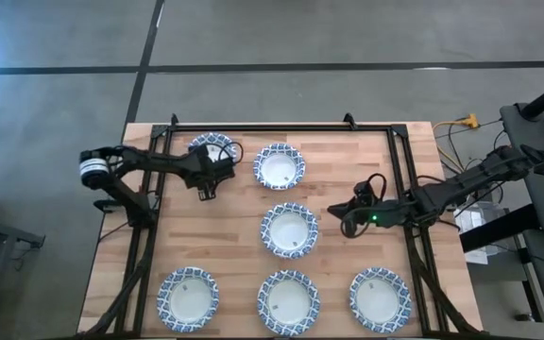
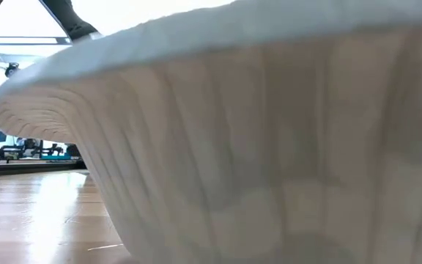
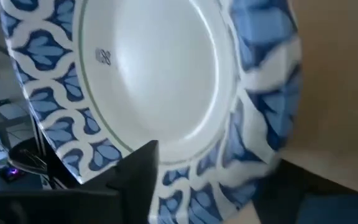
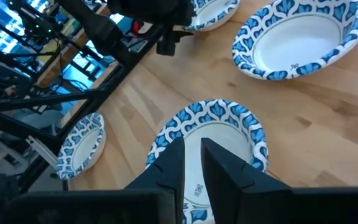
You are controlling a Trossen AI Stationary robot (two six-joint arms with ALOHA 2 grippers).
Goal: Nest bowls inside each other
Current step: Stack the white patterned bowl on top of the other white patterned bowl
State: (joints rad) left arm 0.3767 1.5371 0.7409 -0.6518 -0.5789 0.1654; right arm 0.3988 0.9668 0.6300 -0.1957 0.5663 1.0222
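Several blue-and-white patterned bowls, white inside, stand on the wooden table. At the far left is one bowl (image 1: pixel 212 146), with another (image 1: pixel 280 166) beside it. A bowl (image 1: pixel 289 229) sits in the middle, and three stand along the near edge (image 1: pixel 187 297) (image 1: pixel 289 302) (image 1: pixel 381 297). My left gripper (image 1: pixel 206 177) is closing on the far-left bowl (image 3: pixel 160 81). My right gripper (image 1: pixel 345 219) hovers just right of the middle bowl (image 4: pixel 213 134). Its fingers (image 4: pixel 191 158) are a narrow gap apart and touch nothing. My left gripper is about to grip the far-left bowl by its patterned rim (image 3: pixel 185 174) on the near side. One finger (image 3: pixel 135 180) lies inside the bowl and the other is outside, under the rim. Whether the bowl's base is off the table, I cannot tell.
A black metal frame (image 1: pixel 399 179) runs along the table's far, left and right sides. In the low view the ribbed outer wall of a bowl (image 2: pixel 269 147) stands right before the camera and hides nearly everything. Bare wood (image 1: pixel 206 236) lies between the far row and the near row.
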